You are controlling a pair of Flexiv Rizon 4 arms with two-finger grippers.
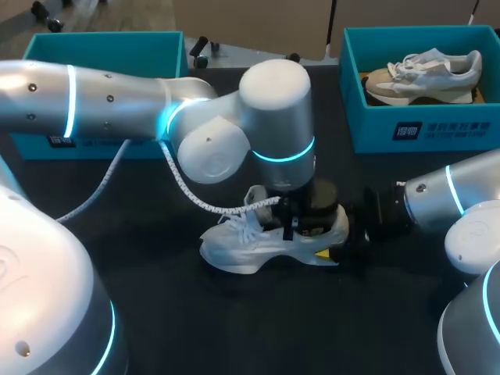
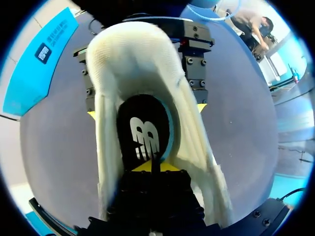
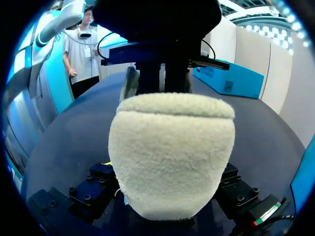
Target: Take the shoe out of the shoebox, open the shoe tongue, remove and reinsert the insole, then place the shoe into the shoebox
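A white shoe (image 1: 258, 246) lies on the black table, toe to the left. My left gripper (image 1: 299, 224) reaches down into its opening. In the left wrist view the yellow tips (image 2: 151, 166) are shut on the middle of the black insole (image 2: 142, 128) with a white logo. My right gripper (image 1: 344, 248) comes from the right and clamps the heel. Its fingers (image 2: 197, 69) press on both sides of the shoe (image 2: 133, 54). In the right wrist view the fuzzy heel (image 3: 170, 152) fills the space between its fingers (image 3: 93, 189).
A teal shoebox (image 1: 437, 129) at the back right holds a second pale shoe (image 1: 422, 74). Another teal box (image 1: 101, 37) stands at the back left, partly behind my left arm. A white cable (image 1: 187, 191) hangs from that arm above the shoe.
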